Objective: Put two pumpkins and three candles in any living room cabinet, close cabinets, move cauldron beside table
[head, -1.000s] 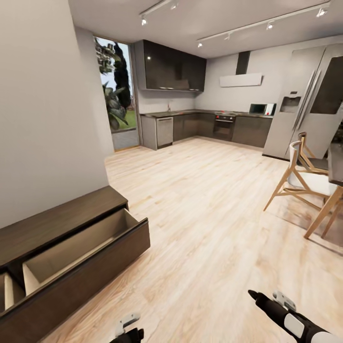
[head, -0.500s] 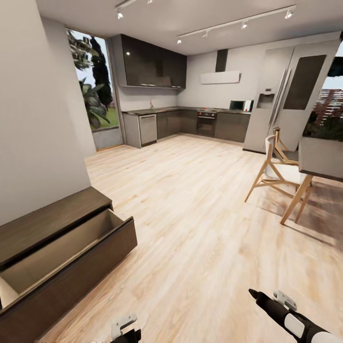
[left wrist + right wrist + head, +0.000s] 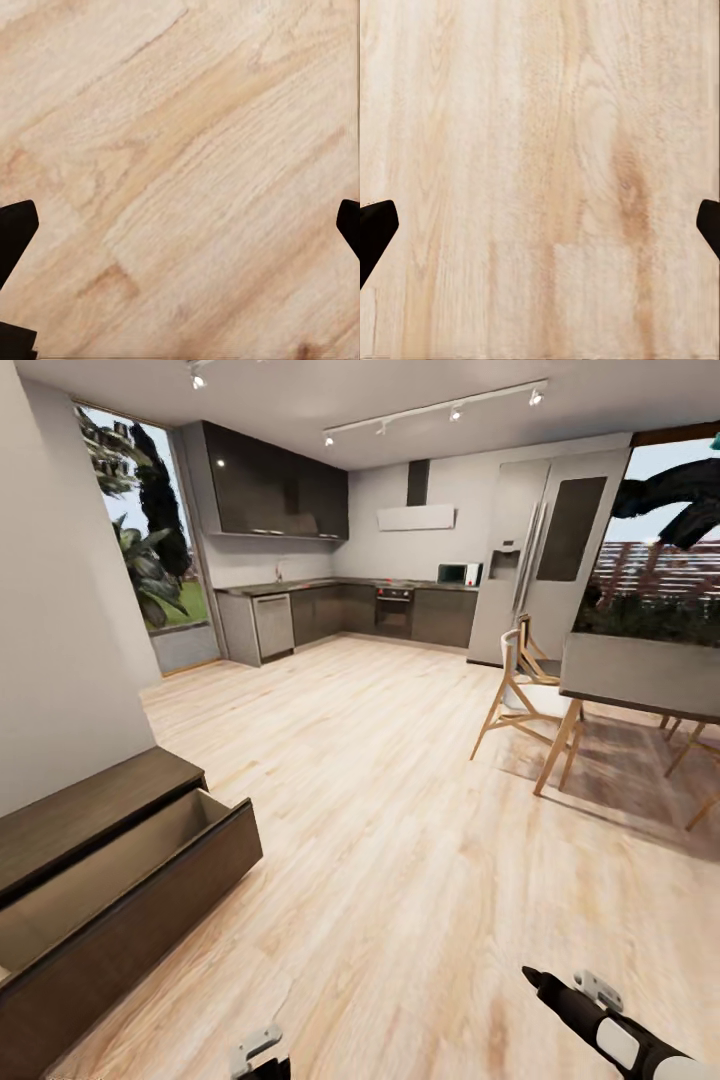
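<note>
both pincers, left pincer and right pincer, hang spread wide and empty over the wood floor; the cabinet sits along the left wall, one drawer pulled out.

An open-plan home — pale plank floor running to a far kitchen with dark wall cupboards, oven, microwave and tall fridge — with wooden chairs at a dining table on the right and a low dark cabinet near left.
</note>
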